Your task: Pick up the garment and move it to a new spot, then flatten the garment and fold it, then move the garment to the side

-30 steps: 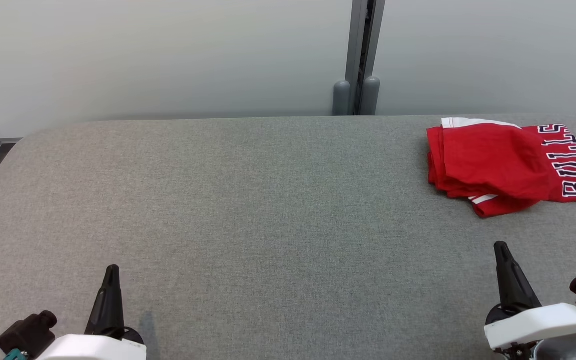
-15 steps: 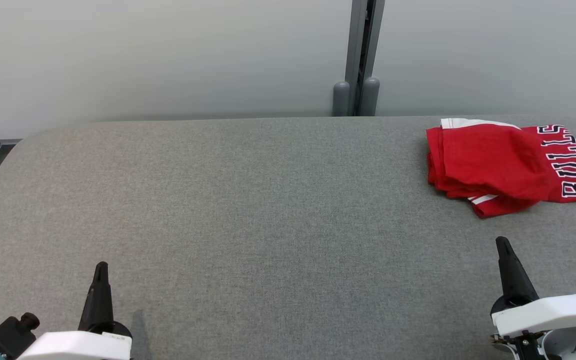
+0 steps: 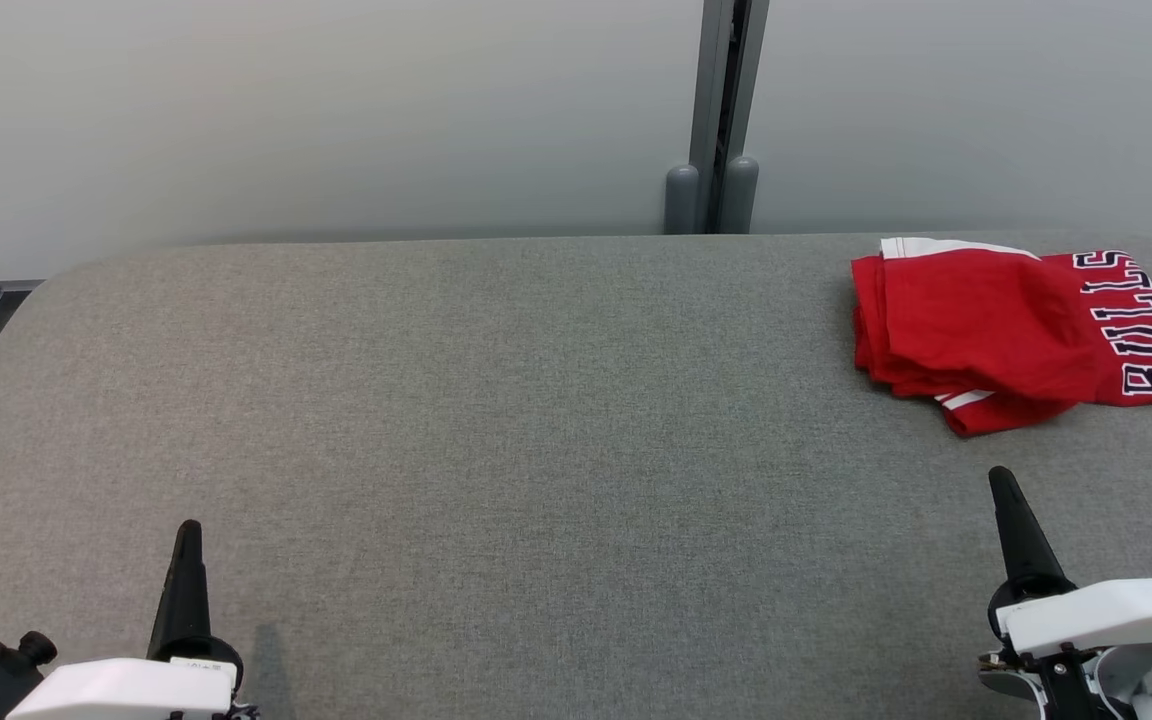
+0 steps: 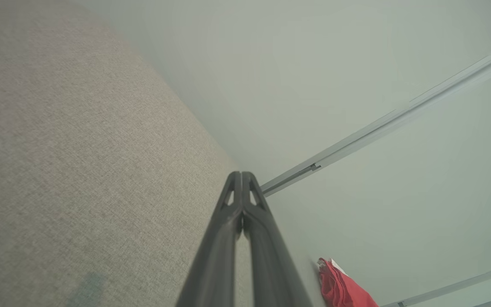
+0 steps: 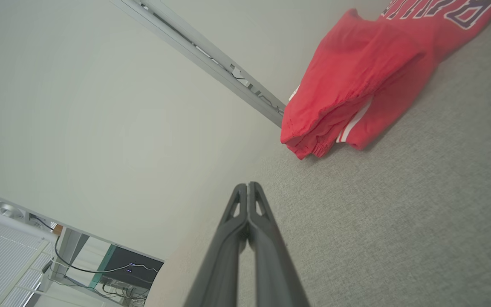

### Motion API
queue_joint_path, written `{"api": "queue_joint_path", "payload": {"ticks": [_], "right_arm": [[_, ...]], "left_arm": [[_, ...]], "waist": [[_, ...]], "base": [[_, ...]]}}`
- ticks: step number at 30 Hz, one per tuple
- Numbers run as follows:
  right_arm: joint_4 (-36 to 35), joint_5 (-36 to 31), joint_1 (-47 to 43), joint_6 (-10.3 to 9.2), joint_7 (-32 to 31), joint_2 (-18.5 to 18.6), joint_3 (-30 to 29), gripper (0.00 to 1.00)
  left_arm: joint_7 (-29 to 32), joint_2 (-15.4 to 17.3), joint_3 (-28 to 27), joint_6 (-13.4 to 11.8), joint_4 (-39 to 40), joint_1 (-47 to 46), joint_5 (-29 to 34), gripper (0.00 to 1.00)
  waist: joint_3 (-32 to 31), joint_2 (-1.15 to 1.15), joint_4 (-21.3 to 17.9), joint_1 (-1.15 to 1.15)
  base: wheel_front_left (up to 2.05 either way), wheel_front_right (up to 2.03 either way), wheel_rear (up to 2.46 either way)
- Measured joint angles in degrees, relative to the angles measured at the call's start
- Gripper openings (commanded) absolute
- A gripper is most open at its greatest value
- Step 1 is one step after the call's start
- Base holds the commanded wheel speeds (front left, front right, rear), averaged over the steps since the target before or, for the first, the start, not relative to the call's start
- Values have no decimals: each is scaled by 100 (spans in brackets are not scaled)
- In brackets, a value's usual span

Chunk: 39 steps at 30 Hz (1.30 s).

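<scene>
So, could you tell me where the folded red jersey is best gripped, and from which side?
Probably the stacked layer edges on the left side of the jersey, near its front corner. They lie stacked thick on the table, so the right pincer, shut now and nearest, could open and slide in low from the front-left.

I've got L end effector (image 3: 187,535) lower left, R end effector (image 3: 1002,485) lower right in head view; both w/ fingers pressed together, tips pointing up-frame.
</scene>
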<state>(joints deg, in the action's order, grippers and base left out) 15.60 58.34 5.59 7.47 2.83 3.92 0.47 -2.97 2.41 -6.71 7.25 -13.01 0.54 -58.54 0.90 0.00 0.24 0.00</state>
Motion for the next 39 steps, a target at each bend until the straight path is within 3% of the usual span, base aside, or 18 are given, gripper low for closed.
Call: {"api": "queue_joint_path", "payload": {"ticks": [39], "right_arm": [[172, 2092, 327, -4, -573, -62, -130, 0]], "left_arm": [[566, 19, -266, 0, 163, -133, -2075, 0]], "waist": [[-35, 0, -11, 0]], "base": [[0, 0, 0]]}}
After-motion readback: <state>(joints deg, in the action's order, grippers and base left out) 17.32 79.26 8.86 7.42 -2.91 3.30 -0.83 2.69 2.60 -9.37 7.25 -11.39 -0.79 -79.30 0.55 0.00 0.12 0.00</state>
